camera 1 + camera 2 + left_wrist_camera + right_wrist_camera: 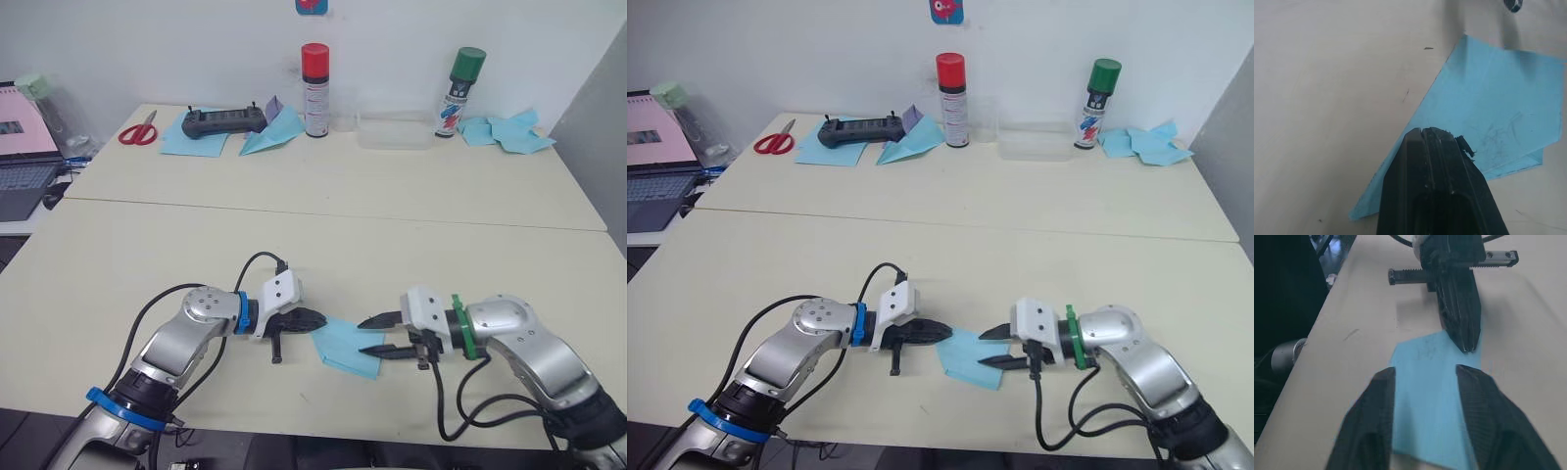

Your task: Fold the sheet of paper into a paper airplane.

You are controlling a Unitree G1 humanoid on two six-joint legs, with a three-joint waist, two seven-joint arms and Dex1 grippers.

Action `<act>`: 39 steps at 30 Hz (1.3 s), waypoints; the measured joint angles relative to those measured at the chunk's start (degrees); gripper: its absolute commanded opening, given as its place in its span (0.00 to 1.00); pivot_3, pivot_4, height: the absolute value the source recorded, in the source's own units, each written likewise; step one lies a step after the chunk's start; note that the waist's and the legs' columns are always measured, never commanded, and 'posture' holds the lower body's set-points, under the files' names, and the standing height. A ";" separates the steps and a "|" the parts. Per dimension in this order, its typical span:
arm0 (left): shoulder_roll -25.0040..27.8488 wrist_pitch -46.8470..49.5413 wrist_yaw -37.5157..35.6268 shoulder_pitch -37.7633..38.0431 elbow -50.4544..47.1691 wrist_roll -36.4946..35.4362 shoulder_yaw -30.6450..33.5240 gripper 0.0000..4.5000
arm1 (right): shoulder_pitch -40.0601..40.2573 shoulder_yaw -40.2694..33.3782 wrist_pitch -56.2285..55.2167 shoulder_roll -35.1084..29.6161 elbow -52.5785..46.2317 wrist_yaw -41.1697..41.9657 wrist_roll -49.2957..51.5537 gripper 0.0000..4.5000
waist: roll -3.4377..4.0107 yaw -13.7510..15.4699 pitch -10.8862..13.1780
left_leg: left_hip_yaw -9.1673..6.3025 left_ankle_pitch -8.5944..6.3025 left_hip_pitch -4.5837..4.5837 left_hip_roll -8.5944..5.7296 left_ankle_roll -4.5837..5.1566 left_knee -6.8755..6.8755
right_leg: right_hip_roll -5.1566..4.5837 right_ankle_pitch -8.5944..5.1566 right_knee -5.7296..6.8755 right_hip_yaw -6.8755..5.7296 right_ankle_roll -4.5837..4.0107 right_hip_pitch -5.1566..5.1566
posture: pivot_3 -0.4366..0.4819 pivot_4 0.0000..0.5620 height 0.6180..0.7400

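The sheet of paper (345, 348) lies flat near the table's front edge, light blue and folded, with one long slanted edge and a double layer along one side (1498, 112). My left gripper (321, 319) is shut, and its tip rests on the sheet's left corner (1432, 132). My right gripper (364, 335) faces it from the right and is open, its two fingertips (1386, 377) spread just over the sheet's right part (1427, 391). The left gripper's shut tip (1465, 335) also shows in the right wrist view. The paper airplane is at the back of the table.
Along the back of the table are red scissors (138, 130), a black controller (223, 121) on a plain blue sheet, the blue paper plane (276, 135), a red-capped can (314, 88), a clear box (395, 130), a green-capped can (458, 93) and crumpled blue papers (509, 132). A laptop (24, 157) is at far left.
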 measured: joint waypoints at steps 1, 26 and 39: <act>0.00 0.07 -0.05 -0.03 0.02 -0.01 0.01 0.00 | 1.06 0.07 -1.79 -0.63 0.01 0.25 -0.80 0.70 | 0.00 0.00 0.00 | 0.00 0.00 0.01 0.00 0.00 0.00 | 0.00 0.00 0.00 0.01 0.00 0.00 | 0.48 0.27 1.00; -0.20 2.47 -1.03 -0.73 -0.08 -0.06 0.28 0.00 | 3.79 5.06 -26.05 2.44 7.71 -4.27 -15.09 0.78 | -0.01 -0.03 0.00 | 0.17 0.00 0.28 0.00 0.00 -0.04 | 0.00 -0.01 -0.01 0.16 0.00 0.14 | 0.48 0.27 1.00; 0.21 2.42 -1.03 -0.48 -0.55 0.06 0.27 0.00 | 3.61 3.01 -22.93 6.11 9.19 -6.15 -11.21 0.78 | -0.01 -0.07 0.00 | 0.16 0.00 0.39 0.01 0.00 -0.07 | 0.00 -0.02 -0.01 0.15 -0.02 0.25 | 0.48 0.27 1.00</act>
